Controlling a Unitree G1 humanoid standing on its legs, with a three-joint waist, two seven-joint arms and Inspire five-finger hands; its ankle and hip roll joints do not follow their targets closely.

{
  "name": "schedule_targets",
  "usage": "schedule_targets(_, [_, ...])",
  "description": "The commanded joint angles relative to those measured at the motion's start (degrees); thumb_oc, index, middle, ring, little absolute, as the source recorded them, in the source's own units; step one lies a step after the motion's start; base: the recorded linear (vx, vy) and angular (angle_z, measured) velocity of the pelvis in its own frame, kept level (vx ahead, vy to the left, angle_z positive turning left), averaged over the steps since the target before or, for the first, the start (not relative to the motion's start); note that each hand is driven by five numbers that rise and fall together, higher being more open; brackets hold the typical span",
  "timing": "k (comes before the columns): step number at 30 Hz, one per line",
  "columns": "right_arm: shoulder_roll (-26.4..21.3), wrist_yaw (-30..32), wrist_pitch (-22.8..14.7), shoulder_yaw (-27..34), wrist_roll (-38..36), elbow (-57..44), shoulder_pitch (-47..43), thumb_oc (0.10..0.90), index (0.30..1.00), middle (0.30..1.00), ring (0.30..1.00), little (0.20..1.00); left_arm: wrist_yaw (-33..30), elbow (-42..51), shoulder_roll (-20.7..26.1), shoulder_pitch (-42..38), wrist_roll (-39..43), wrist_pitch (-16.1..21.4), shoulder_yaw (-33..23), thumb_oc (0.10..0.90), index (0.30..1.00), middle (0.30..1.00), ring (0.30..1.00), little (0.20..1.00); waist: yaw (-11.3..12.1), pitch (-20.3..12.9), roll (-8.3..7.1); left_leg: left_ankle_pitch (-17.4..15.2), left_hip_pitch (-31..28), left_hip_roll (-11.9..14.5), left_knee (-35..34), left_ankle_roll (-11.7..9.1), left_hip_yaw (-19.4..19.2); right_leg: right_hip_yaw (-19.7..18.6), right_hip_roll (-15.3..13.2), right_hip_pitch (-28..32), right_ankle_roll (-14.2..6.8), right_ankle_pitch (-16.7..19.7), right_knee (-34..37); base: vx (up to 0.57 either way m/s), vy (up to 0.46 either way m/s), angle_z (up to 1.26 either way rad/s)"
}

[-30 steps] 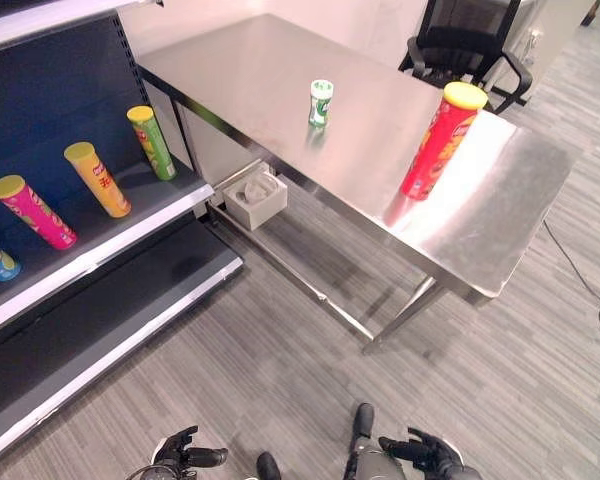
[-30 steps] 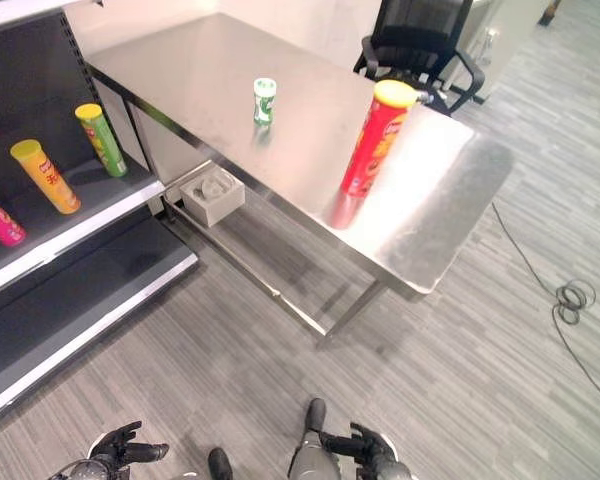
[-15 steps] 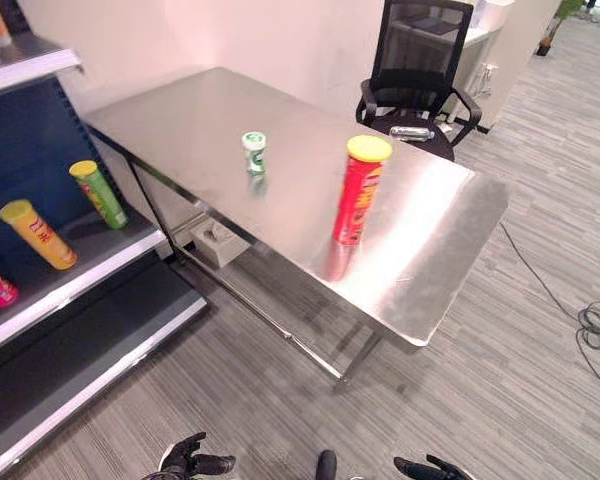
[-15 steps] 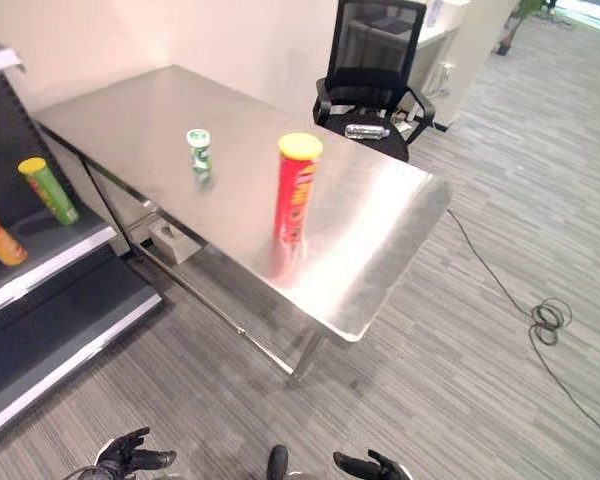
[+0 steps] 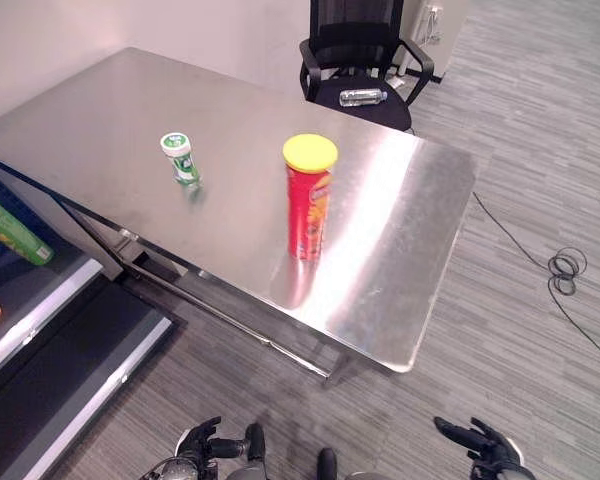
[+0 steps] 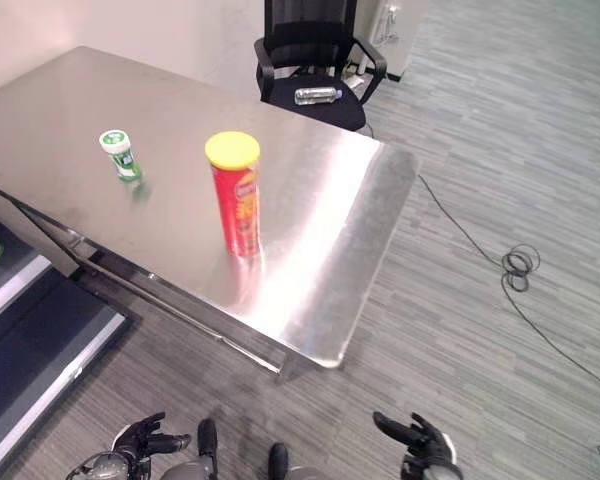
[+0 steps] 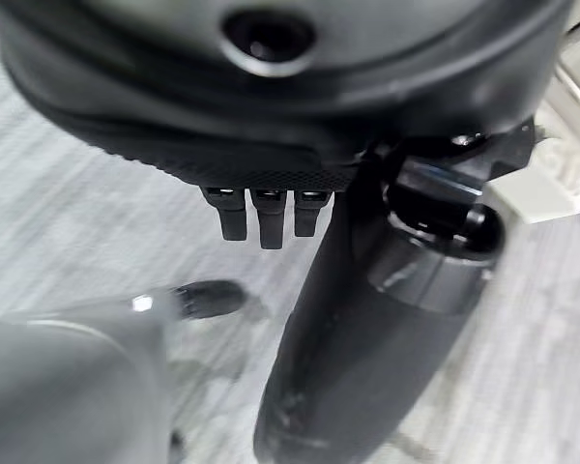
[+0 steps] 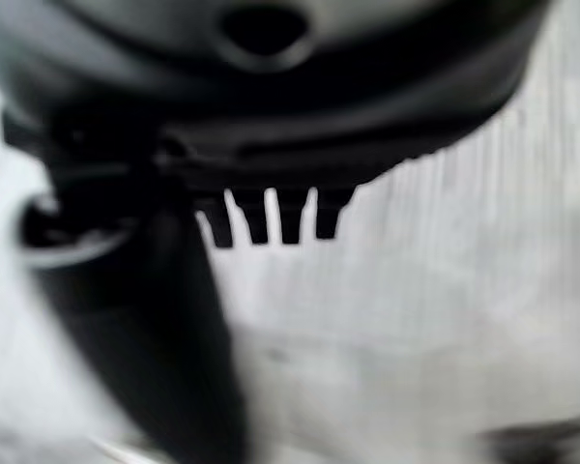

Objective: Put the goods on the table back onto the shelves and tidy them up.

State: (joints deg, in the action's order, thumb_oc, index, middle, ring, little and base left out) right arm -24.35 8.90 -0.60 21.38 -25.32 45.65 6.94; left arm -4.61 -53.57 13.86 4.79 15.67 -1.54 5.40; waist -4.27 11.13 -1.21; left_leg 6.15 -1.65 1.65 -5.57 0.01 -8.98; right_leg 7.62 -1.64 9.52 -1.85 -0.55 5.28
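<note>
This looked like an office room set up as a mock shop. A bare stainless-steel desk (image 5: 400, 240) stood on grey striped carpet flooring (image 6: 500, 180), with a black mesh office chair (image 5: 355, 40) pushed against its far edge beside a plain pale wall (image 5: 130, 20). Dark retail shelving (image 5: 40, 320) with white-edged boards ran along the left, carrying a green snack tube (image 5: 15, 232).
</note>
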Motion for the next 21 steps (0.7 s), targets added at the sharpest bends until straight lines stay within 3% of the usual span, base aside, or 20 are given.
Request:
schedule_targets(1, [-11.9, 8.7, -4.3, 3.7, 2.2, -5.1, -2.6, 0.8, 0.9, 0.9, 0.9, 0.9, -1.3, -0.2, 2.5, -0.9, -1.3, 1.6, -0.4, 0.8, 0.9, 0.9, 0.9, 0.9, 1.0, -1.4, -0.41, -3.4, -1.3, 2.2, 0.6, -3.4, -1.0, 2.6, -5.7, -2.4, -7.5, -0.2, -3.3, 0.05, 0.163, -0.16])
schedule_targets(2, [-15.1, 11.7, -6.4, 7.7, 4.4, -13.8, -3.3, 0.8, 0.9, 0.9, 0.9, 0.9, -1.9, -1.1, 2.1, -1.0, -1.9, 1.5, -0.9, 0.8, 0.9, 0.9, 0.9, 0.9, 0.7, -1.7, -0.59, -4.0, -1.6, 1.9, 0.6, -3.1, -1.7, 2.2, -6.1, -2.8, -8.0, 0.2, -3.2, 0.02, 0.127, -0.08])
schedule_targets(3, [-14.9, 11.8, -6.1, 7.9, 4.5, -14.2, -3.1, 0.8, 0.9, 0.9, 0.9, 0.9, -1.9, -1.2, 2.1, -1.2, -1.9, 1.5, -0.8, 0.8, 0.9, 0.9, 0.9, 0.9, 0.8, -1.7, -0.5, -3.8, -1.4, 2.0, 0.6, -3.0, -1.8, 2.1, -6.1, -3.0, -8.0, 0.4, -3.2, 0.01, 0.109, -0.11])
schedule_targets(5, [-19.1, 12.8, -8.0, 9.7, 4.9, -17.3, -5.5, 0.8, 0.9, 0.9, 0.9, 0.9, -2.0, -3.4, 1.8, -1.6, -2.6, 1.6, -0.7, 0.8, 0.9, 0.9, 0.9, 0.9, 1.0, -2.0, -0.78, -4.3, -1.8, 1.7, 0.6, -2.8, -2.5, 1.8, -6.5, -3.1, -8.5, 0.8, -3.2, 0.01, 0.067, -0.25])
schedule_targets(6, [-23.7, 13.0, -9.7, 10.0, 5.4, -21.8, -8.4, 0.8, 0.9, 0.9, 0.9, 0.9, -1.8, -5.0, 2.1, -2.0, -3.5, 1.6, -0.3, 0.8, 0.9, 0.9, 0.9, 0.9, 1.3, -2.3, -1.27, -4.5, -2.0, 1.6, 0.6, -2.7, -2.8, 1.6, -6.8, -3.2, -8.7, 1.2, -3.2, 0.01, 0.046, -0.35])
schedule_targets(7, [-23.7, 13.1, -9.7, 9.9, 5.5, -21.8, -8.4, 0.8, 0.9, 0.9, 0.9, 0.9, -1.8, -5.0, 2.0, -2.1, -3.5, 1.6, -0.3, 0.8, 0.9, 0.9, 0.9, 0.9, 1.3, -2.3, -1.24, -4.5, -2.0, 1.6, 0.6, -2.7, -2.9, 1.6, -6.8, -3.2, -8.7, 1.2, -3.2, 0.01, 0.037, -0.27])
schedule_targets(10, [-27.9, 8.4, -11.8, 9.2, 3.6, -30.8, -10.9, 0.8, 0.9, 0.9, 0.9, 0.9, -1.0, -4.7, 2.3, -1.4, -4.0, 1.9, -0.2, 0.8, 0.9, 0.9, 0.9, 0.9, 1.8, -2.8, -1.63, -4.6, -2.3, 1.6, 0.6, -2.7, -3.3, 1.8, -7.1, -3.0, -8.9, 1.5, -2.8, 0.0, 0.006, -0.02])
schedule_targets(13, [-34.2, 0.2, -12.9, 3.5, -0.9, -35.1, -15.8, 0.8, 0.9, 0.9, 0.9, 0.9, 1.0, -4.5, 2.8, -1.0, -4.6, 2.3, 0.4, 0.8, 0.9, 0.9, 0.9, 0.9, 2.6, -3.5, -2.17, -4.7, -2.6, 1.7, 0.6, -3.0, -3.5, 2.4, -7.3, -2.4, -8.9, 1.7, -2.1, 0.02, -0.002, -0.05])
schedule_targets(19, [-35.0, -6.0, -14.3, -3.3, -10.2, -41.7, -23.3, 0.8, 0.9, 0.9, 0.9, 0.9, 2.5, -6.3, 2.2, -0.1, -4.5, 2.6, 2.0, 0.8, 0.9, 0.9, 0.9, 0.9, 3.3, -4.8, -2.27, -4.8, -3.2, 1.9, 0.6, -3.4, -3.4, 3.8, -7.3, -1.1, -8.8, 1.9, -1.0, 0.01, -0.012, 0.03])
schedule_targets(21, [-33.8, -10.7, -14.0, -6.6, -16.4, -46.6, -26.1, 0.8, 0.9, 0.9, 0.9, 0.9, 2.8, -6.1, 2.3, 0.2, -4.5, 2.6, 2.2, 0.8, 0.9, 0.9, 0.9, 0.9, 3.8, -5.1, -2.23, -4.5, -3.0, 2.1, 0.6, -3.7, -3.2, 4.2, -7.2, -1.0, -8.5, 2.0, -0.7, -0.01, -0.052, 0.06])
